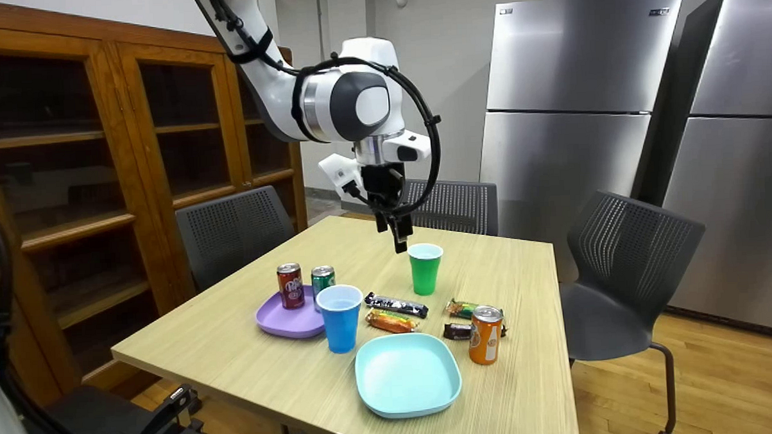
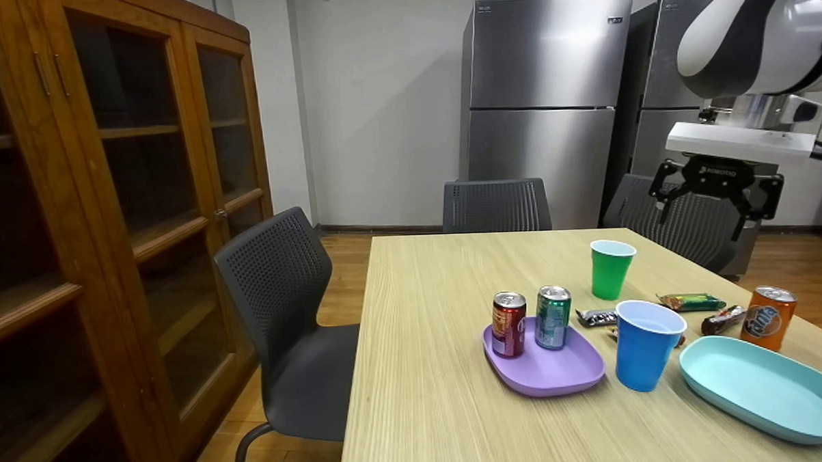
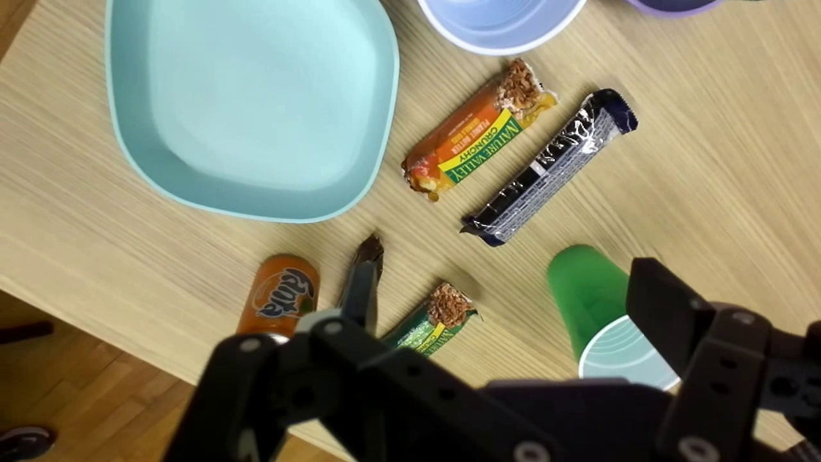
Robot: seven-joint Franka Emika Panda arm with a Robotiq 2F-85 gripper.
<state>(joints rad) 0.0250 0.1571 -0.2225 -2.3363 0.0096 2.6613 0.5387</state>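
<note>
My gripper is open and empty, raised above the table, in both exterior views (image 1: 392, 237) (image 2: 700, 222) and the wrist view (image 3: 507, 282). In the wrist view, a green cup (image 3: 580, 295) shows partly behind the right finger; it stands upright on the table (image 1: 425, 273). A green-wrapped granola bar (image 3: 426, 324) lies between the fingers' lines of sight, its near end hidden. The left finger covers part of a dark brown bar (image 3: 372, 250). An orange Fanta can (image 3: 282, 292) stands beside it. A black-wrapped bar (image 3: 551, 170) and an orange-wrapped granola bar (image 3: 465, 131) lie farther up.
A teal plate (image 1: 407, 375) and a blue cup (image 1: 339, 321) stand at the table's near side. A purple plate (image 2: 549, 376) bears a dark red can (image 2: 508, 323) and a green can (image 2: 553, 318). Chairs (image 1: 626, 279) surround the table (image 1: 236, 334). A wooden cabinet (image 1: 111, 156) stands alongside.
</note>
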